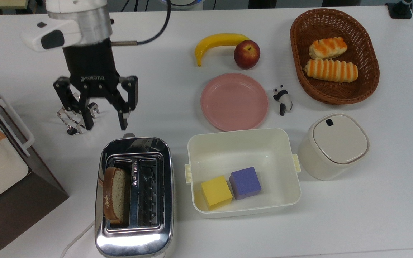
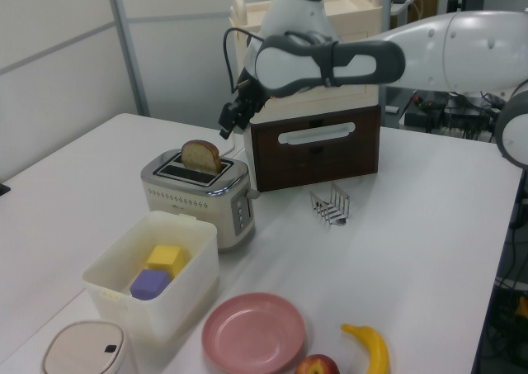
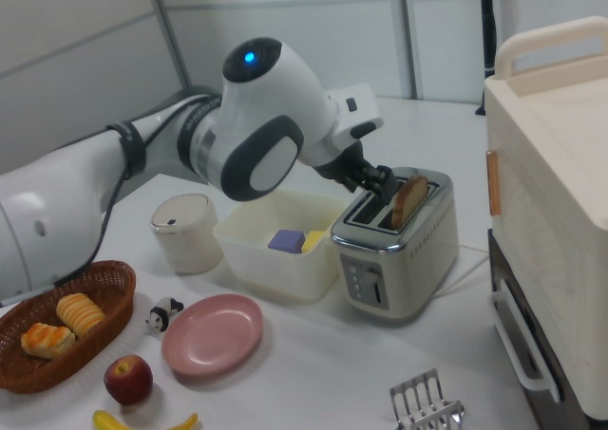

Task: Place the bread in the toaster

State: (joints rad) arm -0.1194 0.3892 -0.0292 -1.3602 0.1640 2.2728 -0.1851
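White surface (image 1: 371,215) carried the toaster (image 1: 134,229), and the bread (image 1: 115,193) stood on edge in the slot at the top view's left, its rounded top protruding. Above the toaster's far end, the tool (image 1: 106,123) hung wide open, holding nothing.

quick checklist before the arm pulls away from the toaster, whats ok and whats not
1. Bread is in a slot of the toaster: ok, it stands in the slot on the top view's left.
2. Bread fully down: not ok, its top sticks up above the slot in the left view.
3. Gripper has let go: ok, fingers spread, nothing between them.
4. Gripper clear of the toaster: ok, it hangs beyond the toaster's end, apart from the bread.
5. Second slot free: ok, it shows bare wire grid.
6. Toast rack out of the gripper's way: ok, it lies well apart from the gripper in the left view.
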